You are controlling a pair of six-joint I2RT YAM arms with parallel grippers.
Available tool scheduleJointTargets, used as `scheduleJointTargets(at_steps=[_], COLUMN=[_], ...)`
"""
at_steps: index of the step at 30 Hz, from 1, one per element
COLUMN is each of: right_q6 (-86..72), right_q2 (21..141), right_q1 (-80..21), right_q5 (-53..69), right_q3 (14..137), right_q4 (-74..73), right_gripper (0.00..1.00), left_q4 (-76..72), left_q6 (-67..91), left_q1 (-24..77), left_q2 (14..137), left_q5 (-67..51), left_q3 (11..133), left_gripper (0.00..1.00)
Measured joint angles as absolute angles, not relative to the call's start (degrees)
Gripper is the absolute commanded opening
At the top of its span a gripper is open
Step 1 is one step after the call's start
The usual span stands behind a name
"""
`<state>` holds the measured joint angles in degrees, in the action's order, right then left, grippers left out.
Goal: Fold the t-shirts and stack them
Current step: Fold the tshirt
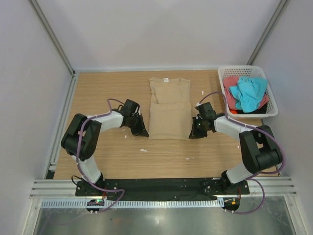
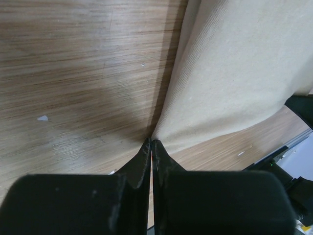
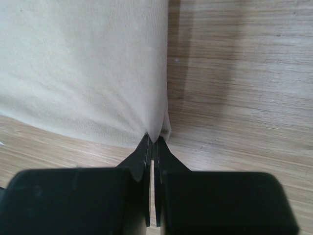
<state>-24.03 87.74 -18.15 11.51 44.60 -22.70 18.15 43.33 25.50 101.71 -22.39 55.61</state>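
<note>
The tan t-shirt lies flat in the middle of the bench, folded into a narrow rectangle with its collar toward the far wall and a small white neck label showing at the top; a crosswise edge runs over it about halfway down.

The left end effector sits at the shirt's near-left corner. In the left wrist view its fingertips are pressed together with the corner of the beige cloth caught between them, the fabric rising in a ridge from the pinch. The right end effector sits at the near-right corner; in the right wrist view its fingertips likewise close on that corner of cloth.

A white lattice basket stands at the far right of the bench, well apart from the tan shirt; a turquoise t-shirt is crumpled on top inside it, with a coral-red t-shirt beneath.

A few small white flecks lie on the wood near the shirt.
</note>
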Motion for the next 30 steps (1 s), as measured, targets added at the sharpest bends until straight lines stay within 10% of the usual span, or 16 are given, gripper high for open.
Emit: scheduleJointTargets(at_steps=[13,20,30], right_q6=[-27.88,-30.35,-37.80], right_q2=[82.28,79.70,74.94], right_q1=[-18.15,-18.13,-18.13], right_q5=[10.44,7.70,5.80], right_q3=[38.96,38.92,39.20], right_q4=[-20.47,-25.26,-29.76], right_gripper=[0.20,0.44,0.52], left_q4=[16.95,17.89,18.44], left_q6=[45.87,46.50,46.78], left_q1=[27.66,28.60,29.15], left_q2=[98.52,95.33,90.96], left_q5=[-21.06,-19.99,-18.76], left_q3=[52.66,52.03,51.55], left_gripper=[0.00,0.35,0.44])
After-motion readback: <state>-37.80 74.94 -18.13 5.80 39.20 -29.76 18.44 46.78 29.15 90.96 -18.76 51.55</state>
